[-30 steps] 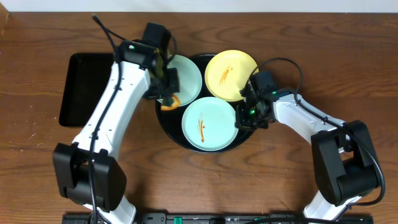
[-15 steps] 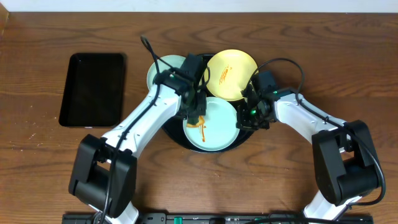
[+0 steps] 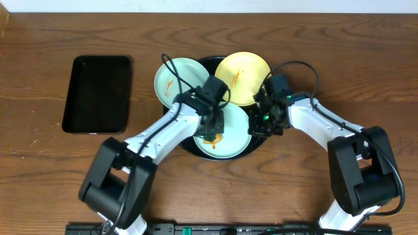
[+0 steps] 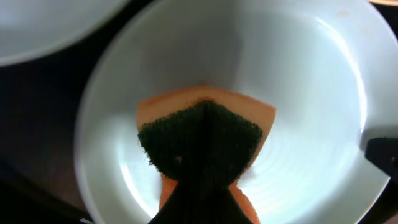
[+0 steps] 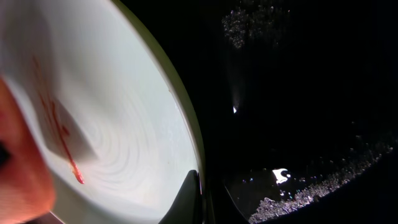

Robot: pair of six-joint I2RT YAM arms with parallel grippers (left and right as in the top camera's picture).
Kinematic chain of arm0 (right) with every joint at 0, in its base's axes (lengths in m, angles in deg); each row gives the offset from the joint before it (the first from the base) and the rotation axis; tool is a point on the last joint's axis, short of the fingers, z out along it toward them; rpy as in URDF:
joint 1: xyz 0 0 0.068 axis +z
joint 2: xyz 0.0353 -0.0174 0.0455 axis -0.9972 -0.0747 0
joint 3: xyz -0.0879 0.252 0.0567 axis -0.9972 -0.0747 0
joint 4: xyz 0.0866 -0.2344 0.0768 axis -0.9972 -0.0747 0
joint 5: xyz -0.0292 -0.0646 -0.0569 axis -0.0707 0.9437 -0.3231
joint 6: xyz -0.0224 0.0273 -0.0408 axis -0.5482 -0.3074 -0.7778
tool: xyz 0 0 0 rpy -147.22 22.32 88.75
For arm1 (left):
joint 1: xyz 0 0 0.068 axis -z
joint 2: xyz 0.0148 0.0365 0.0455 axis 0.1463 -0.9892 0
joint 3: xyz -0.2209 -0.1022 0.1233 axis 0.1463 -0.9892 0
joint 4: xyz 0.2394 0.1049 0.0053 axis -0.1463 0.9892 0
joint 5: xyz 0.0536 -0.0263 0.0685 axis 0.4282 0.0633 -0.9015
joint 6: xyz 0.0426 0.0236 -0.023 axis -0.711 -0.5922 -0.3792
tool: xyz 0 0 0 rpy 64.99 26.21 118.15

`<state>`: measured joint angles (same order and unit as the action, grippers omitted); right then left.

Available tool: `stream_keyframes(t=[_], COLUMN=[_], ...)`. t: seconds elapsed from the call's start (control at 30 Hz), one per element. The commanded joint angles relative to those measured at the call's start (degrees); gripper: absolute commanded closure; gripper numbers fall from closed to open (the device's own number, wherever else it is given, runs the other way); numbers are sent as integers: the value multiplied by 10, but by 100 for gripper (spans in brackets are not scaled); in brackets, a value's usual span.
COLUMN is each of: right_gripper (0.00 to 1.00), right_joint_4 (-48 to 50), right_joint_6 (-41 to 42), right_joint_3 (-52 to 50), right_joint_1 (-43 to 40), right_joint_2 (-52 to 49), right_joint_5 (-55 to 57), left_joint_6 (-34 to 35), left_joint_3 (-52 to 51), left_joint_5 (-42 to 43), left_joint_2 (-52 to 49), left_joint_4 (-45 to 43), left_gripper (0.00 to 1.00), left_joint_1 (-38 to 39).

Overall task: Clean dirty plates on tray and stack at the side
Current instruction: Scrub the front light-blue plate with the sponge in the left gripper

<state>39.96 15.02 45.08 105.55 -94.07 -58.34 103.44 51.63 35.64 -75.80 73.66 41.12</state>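
Observation:
Three plates sit on the round black tray [image 3: 189, 142]: a pale blue-green one [image 3: 177, 81] at the back left, a yellow one [image 3: 243, 78] at the back right, both streaked with sauce, and a pale blue-green front plate [image 3: 232, 140]. My left gripper [image 3: 212, 127] is shut on an orange sponge [image 4: 205, 102] with a dark green pad, pressed on the front plate [image 4: 311, 93]. My right gripper [image 3: 259, 121] is shut on that plate's right rim [image 5: 194, 165]. A red sauce streak [image 5: 59, 134] shows beside the sponge.
A smaller rectangular black tray [image 3: 98, 93] lies on the wooden table to the left. The glossy tray floor [image 5: 298, 93] carries water droplets. Cables arc over the back plates.
My left arm has swung from the back-left plate across to the front plate, carrying the sponge. The back-left plate is now uncovered. The right arm has stayed put.

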Motion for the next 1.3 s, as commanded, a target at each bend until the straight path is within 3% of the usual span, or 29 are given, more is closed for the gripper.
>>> stream_keyframes(t=[0.0, 0.23, 0.4, 0.53, 0.77, 0.9, 1.27], right_gripper=[99, 99, 99, 99, 99, 99, 99], right_joint_4=[-6, -7, -6, -7, -7, -7, -7], right_joint_6=[-16, -16, -16, -16, -16, -16, -18], right_joint_3=[3, 3, 3, 3, 3, 3, 3], right_joint_1=[-5, -5, -5, -5, -5, -5, -5], right_joint_2=[-3, -3, -3, -3, -3, -3, -3], right_joint_5=[-2, -2, -2, -2, -2, -2, -2], left_joint_6=[65, 91, -20, -32, -32, -13, 9], left_joint_3=[-3, -3, -3, -3, -3, -3, 0], left_joint_5=[-17, 34, 116, 50, -141, -148, 143], left_joint_2=[-37, -64, -64, -64, -65, -65, -64], left_joint_4=[0, -22, -95, -116, -118, -100, 15], left_gripper=[93, 93, 93, 93, 92, 93, 93], left_joint_1=[9, 8, 21, 20, 7, -3, -33])
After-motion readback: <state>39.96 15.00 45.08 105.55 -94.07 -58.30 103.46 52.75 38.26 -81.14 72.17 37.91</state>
